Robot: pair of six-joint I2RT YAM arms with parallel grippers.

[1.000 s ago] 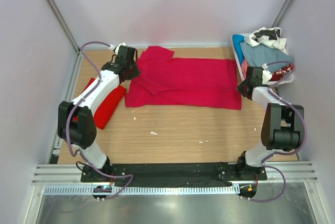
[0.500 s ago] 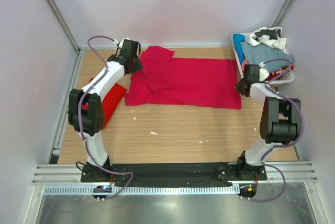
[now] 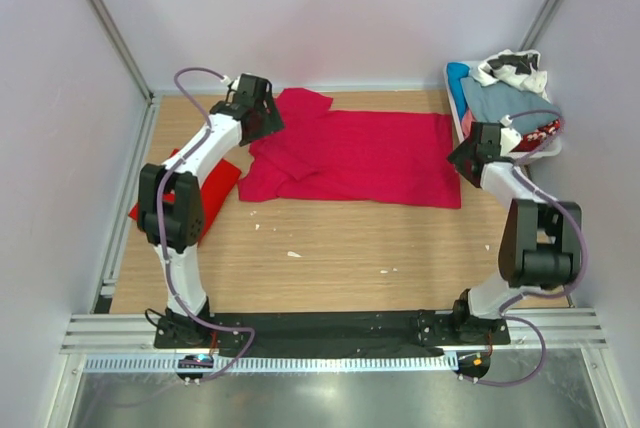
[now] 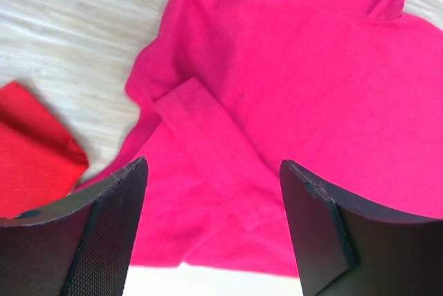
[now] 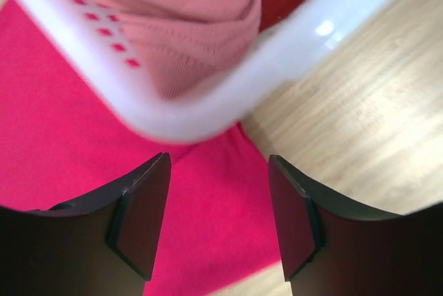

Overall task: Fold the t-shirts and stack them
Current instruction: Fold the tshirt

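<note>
Crimson shirt (image 3: 360,153) spread out; L gripper (image 3: 262,120) & R gripper (image 3: 462,158) hover open-fingered, empty. R gripper, beside right-side basket (image 5: 208,113), could snag its rim.

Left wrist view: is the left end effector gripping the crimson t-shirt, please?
No, the left end effector is open, with the crimson t-shirt lying loose beneath it.

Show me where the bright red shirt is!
In the top view the scarlet t-shirt lies folded at the left side of the table, beside the spread crimson t-shirt.
</note>
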